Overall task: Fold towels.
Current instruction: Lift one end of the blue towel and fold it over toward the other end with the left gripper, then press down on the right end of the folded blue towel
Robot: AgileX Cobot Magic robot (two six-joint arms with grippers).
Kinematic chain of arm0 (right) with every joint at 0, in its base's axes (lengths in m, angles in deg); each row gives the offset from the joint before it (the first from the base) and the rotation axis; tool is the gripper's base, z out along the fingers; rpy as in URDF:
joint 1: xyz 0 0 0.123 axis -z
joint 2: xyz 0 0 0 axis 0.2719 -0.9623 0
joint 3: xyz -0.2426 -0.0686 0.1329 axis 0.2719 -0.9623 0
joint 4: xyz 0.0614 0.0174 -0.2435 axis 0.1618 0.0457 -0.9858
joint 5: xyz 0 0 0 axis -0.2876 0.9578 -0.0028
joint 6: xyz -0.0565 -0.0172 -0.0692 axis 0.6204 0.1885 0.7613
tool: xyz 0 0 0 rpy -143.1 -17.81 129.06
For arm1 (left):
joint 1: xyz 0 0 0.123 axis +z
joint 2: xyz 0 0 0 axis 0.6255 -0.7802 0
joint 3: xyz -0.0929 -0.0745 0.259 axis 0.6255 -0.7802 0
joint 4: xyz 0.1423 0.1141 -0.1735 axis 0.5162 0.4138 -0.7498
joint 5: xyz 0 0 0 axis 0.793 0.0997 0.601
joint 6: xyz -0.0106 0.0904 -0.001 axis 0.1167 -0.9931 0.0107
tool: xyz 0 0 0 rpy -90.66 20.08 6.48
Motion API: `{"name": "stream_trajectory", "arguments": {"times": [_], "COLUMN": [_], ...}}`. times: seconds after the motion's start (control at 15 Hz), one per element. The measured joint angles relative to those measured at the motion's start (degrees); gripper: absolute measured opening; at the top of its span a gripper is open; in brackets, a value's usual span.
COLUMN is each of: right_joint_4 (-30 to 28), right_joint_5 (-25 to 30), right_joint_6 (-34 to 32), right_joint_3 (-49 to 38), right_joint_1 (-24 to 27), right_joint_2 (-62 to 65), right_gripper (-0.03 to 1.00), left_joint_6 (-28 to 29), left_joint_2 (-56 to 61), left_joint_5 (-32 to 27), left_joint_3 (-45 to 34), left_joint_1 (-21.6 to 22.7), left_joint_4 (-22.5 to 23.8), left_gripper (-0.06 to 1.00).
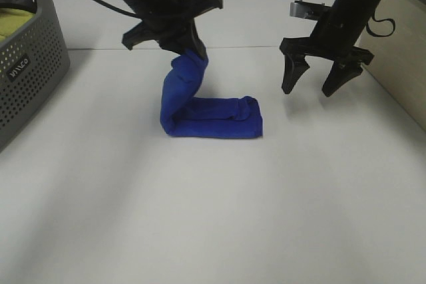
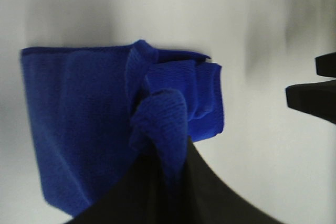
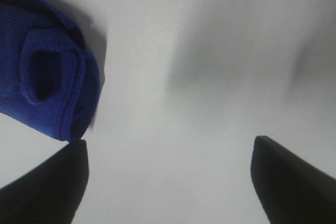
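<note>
Near the middle of the white table (image 1: 200,224), the royal-blue towel (image 1: 223,119) lies as a thick folded bundle. Its left end is bent upward and pinched in the left gripper (image 1: 188,48), whose jaws are closed on the cloth. The lifted part stands nearly upright, leaning a little to the right. The rest lies flat on the table, and its right end shows rolled layers with a stitched hem. The right gripper (image 1: 307,90) hangs above the table to the right of the towel, apart from it, jaws spread wide around nothing. Open tabletop stretches in front of the towel and between it and the right gripper. A grey perforated basket (image 1: 33,78) stands at the left edge, well apart, with a yellow-green cloth (image 1: 14,21) inside.
</note>
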Motion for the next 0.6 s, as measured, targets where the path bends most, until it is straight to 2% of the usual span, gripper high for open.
{"name": "stream_trajectory", "arguments": {"times": [0.13,0.27,0.33,0.47,0.53,0.6], "right_joint_4": [0.0,0.0,0.0,0.0,0.0,0.1], "right_joint_5": [0.0,0.0,0.0,0.0,0.0,0.0], "right_joint_6": [0.0,-0.1,-0.6,-1.1,-1.1,-1.1], "right_joint_3": [0.0,0.0,0.0,0.0,0.0,0.0], "right_joint_1": [0.0,0.0,0.0,0.0,0.0,0.0], "right_joint_2": [0.0,0.0,0.0,0.0,0.0,0.0], "right_gripper": [0.82,0.82,0.82,0.82,0.82,0.82], "left_joint_6": [0.4,1.8,2.8,3.2,3.2,2.9], "left_joint_2": [-3.5,-5.3,-6.0,-6.5,-6.5,-6.5], "left_joint_5": [4.0,4.4,4.4,4.6,5.6,6.6], "left_joint_3": [0.1,0.1,0.1,0.1,0.1,0.1], "left_joint_1": [-2.5,-2.8,-2.8,-2.8,-2.8,-2.8], "left_joint_4": [-2.2,-2.7,-3.3,-6.3,-8.8,-11.4], "left_gripper": [0.07,0.11,0.18,0.43,0.54,0.62]}}
